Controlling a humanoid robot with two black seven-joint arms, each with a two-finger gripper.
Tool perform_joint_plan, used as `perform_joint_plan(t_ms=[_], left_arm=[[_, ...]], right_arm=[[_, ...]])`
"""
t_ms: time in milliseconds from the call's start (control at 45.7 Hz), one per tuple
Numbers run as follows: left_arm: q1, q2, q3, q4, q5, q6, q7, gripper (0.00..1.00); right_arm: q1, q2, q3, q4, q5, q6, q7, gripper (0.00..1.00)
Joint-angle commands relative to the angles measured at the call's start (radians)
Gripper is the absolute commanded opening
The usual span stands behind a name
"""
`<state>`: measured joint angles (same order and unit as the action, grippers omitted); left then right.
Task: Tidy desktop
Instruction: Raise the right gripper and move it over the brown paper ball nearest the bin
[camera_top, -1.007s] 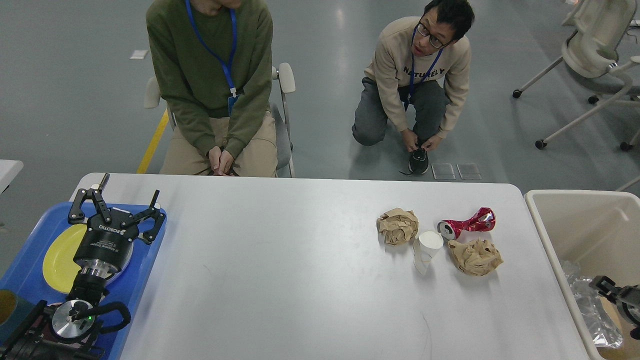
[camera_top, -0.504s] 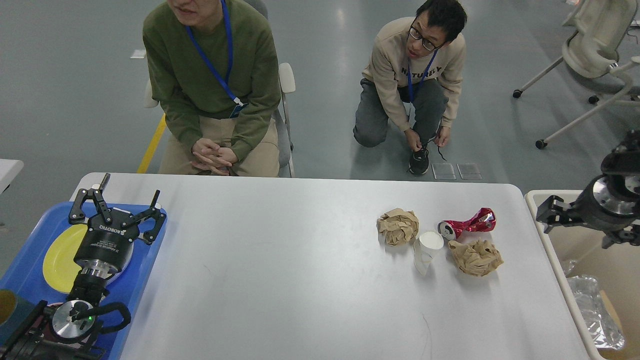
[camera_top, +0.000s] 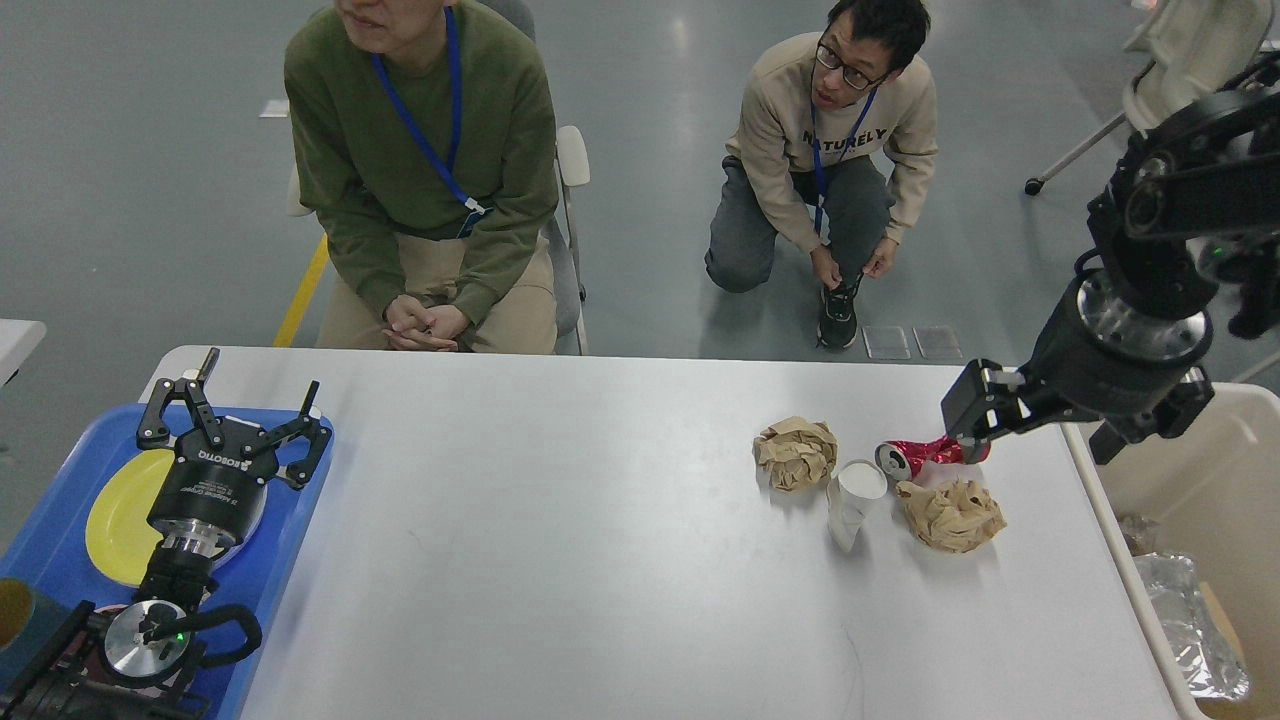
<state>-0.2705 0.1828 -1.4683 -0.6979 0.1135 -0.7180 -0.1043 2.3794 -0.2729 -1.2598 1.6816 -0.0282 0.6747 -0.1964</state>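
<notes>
The white desktop (camera_top: 600, 530) fills the lower view. On its right part lie a crumpled brown paper ball (camera_top: 795, 452), a white paper cup (camera_top: 850, 500) standing upright, a crushed red can (camera_top: 918, 456) and a second brown paper ball (camera_top: 950, 513). My right gripper (camera_top: 975, 408) hangs high above the table and hides the can's right end; it is dark and its fingers are open. My left gripper (camera_top: 258, 378) is open and empty over the blue tray (camera_top: 290, 530) at the far left.
A yellow plate (camera_top: 115, 520) lies in the blue tray under my left arm. A beige bin (camera_top: 1200, 470) with crumpled foil (camera_top: 1190, 620) stands off the table's right edge. Two people (camera_top: 430, 170) sit and crouch behind the far edge.
My right arm has risen out of the bin and swung left over the table's right edge to high above the table near the red can. My left arm has not moved.
</notes>
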Motion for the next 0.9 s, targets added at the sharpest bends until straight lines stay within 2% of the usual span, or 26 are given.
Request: perform_joint_plan(t_ms=[0, 547, 723, 876], left_arm=[[-0.001, 0.0, 0.0, 0.0, 0.0, 0.0, 0.0, 0.96], [-0.001, 0.0, 0.0, 0.0, 0.0, 0.0, 0.0, 0.96], [0.0, 0.0, 0.0, 0.0, 0.0, 0.0, 0.0, 0.96], [0.0, 0.0, 0.0, 0.0, 0.0, -0.001, 0.0, 0.96]], right_arm=[[0.05, 0.023, 0.025, 0.05, 0.027, -0.01, 0.006, 1.0], [-0.005, 0.017, 0.023, 0.017, 0.082, -0.017, 0.006, 1.0], [-0.112, -0.015, -0.006, -0.034, 0.27, -0.158, 0.003, 1.0], [-0.219, -0.069, -0.027, -0.115, 0.343, -0.259, 0.0, 1.0]])
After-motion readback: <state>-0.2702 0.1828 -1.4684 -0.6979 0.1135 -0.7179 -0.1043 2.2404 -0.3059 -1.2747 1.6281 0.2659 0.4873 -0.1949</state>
